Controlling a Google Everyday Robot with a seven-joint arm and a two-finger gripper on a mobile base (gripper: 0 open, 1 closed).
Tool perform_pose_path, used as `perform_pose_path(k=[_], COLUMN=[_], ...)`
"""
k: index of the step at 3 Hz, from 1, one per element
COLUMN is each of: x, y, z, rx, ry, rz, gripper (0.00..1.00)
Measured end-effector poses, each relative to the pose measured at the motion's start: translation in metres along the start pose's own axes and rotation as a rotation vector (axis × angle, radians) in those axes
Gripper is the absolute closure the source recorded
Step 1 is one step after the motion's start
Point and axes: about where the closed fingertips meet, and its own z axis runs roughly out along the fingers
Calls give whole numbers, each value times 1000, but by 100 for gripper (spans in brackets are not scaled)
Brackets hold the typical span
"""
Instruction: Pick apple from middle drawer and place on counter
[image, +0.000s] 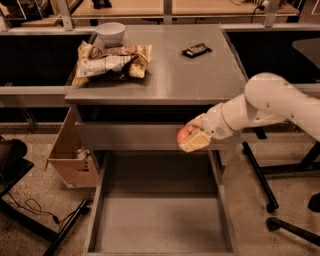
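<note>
The small red apple (184, 134) is held in my gripper (192, 137), which is shut on it. The white arm reaches in from the right. Gripper and apple hang above the far end of the open middle drawer (160, 220), in front of the drawer front above it and below the counter's front edge. The drawer's grey floor is bare. The counter (180, 75) is the grey metal cabinet top behind and above the gripper.
On the counter lie a crumpled chip bag (111, 61) at the left, a white bowl (110, 32) behind it, and a small dark object (195, 49) at the back right. A cardboard box (72, 155) stands left of the cabinet. Chair legs (265, 185) are at the right.
</note>
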Motion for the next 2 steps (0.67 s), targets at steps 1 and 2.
perform_pose_path(k=[1, 2], x=[-58, -101], y=[-13, -35], z=[-64, -111], rx=[9, 65], ry=[26, 6], rz=[-18, 1], gripper=[100, 100])
